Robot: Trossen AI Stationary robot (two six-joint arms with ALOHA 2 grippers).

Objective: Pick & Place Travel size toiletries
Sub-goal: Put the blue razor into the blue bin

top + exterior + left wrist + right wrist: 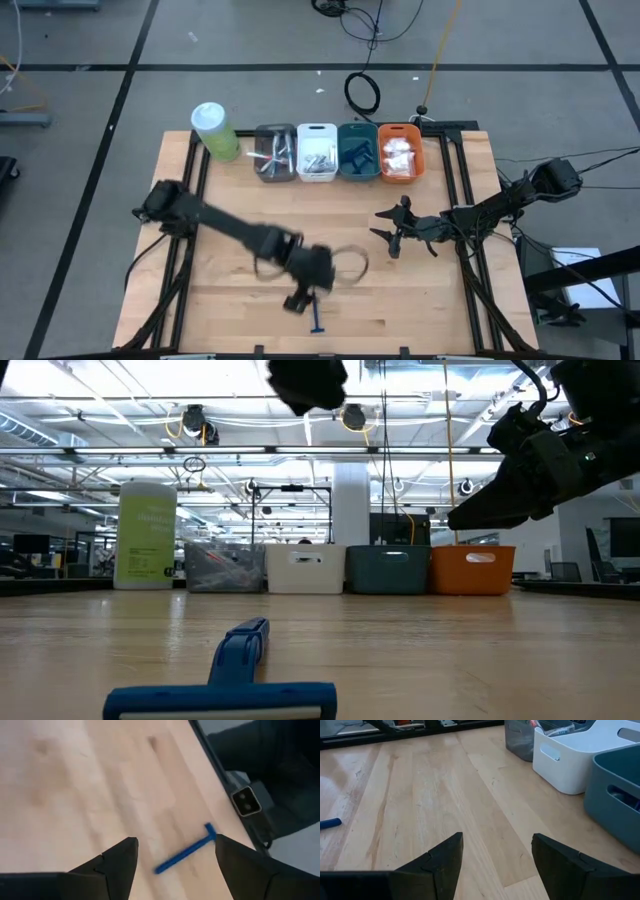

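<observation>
A dark blue T-shaped razor (316,321) lies flat on the wooden table near its front edge; it also shows close up in the low view (232,672). My left gripper (300,298) hangs open above and just behind it, touching nothing. In the left wrist view the razor (185,852) lies on the table beyond the gap between the fingers of the left gripper (176,840). My right gripper (378,224) waits open over the table's right half, with nothing between its fingers (497,836). Other toiletries fill the bins at the back.
Along the far edge stand a grey bin (275,152), a white bin (317,152), a teal bin (358,152) and an orange bin (400,152). A pale-green cylinder with a white lid (215,131) stands to their left. Bare wood lies between the bins and the razor.
</observation>
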